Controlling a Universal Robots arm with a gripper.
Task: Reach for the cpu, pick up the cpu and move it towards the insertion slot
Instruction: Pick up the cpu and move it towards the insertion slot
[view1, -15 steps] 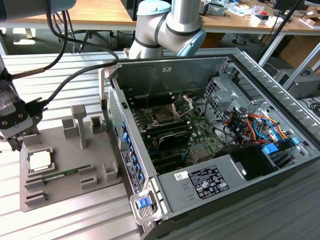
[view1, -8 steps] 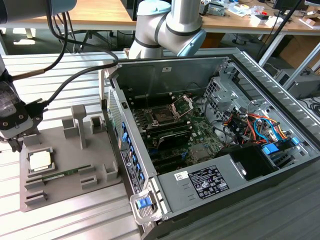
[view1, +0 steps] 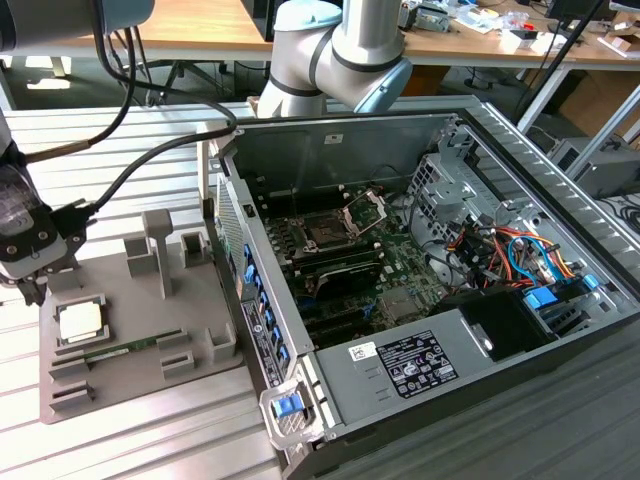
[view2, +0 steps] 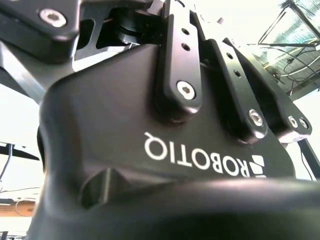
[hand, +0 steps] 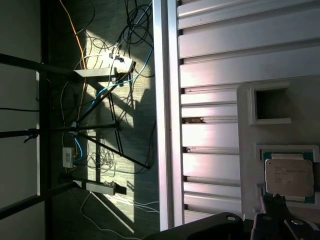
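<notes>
a: where is the gripper?
b: the gripper (view1: 33, 288) hangs at the exterior view's left edge, over the side of the grey tray (view1: 130, 385) that rests on the slatted metal bench (view1: 150, 140).
a: state of the jaws?
b: cannot tell whether they are apart or together.
a: location of the cpu?
b: the cpu (view1: 82, 322) lies flat in a square recess of the tray, pale top up, just beside the gripper. in the first wrist view a dark part of the gripper crosses the chip's edge; contact cannot be confirmed. a green memory stick (view1: 115, 352) lies in the tray just beside it.
a: and the insertion slot?
b: the insertion slot (view1: 325, 232) sits on the green motherboard (view1: 400, 265) inside the open computer case (view1: 330, 150), its load plate (view1: 365, 210) raised. it is well apart from the cpu, toward the exterior view's right.
</notes>
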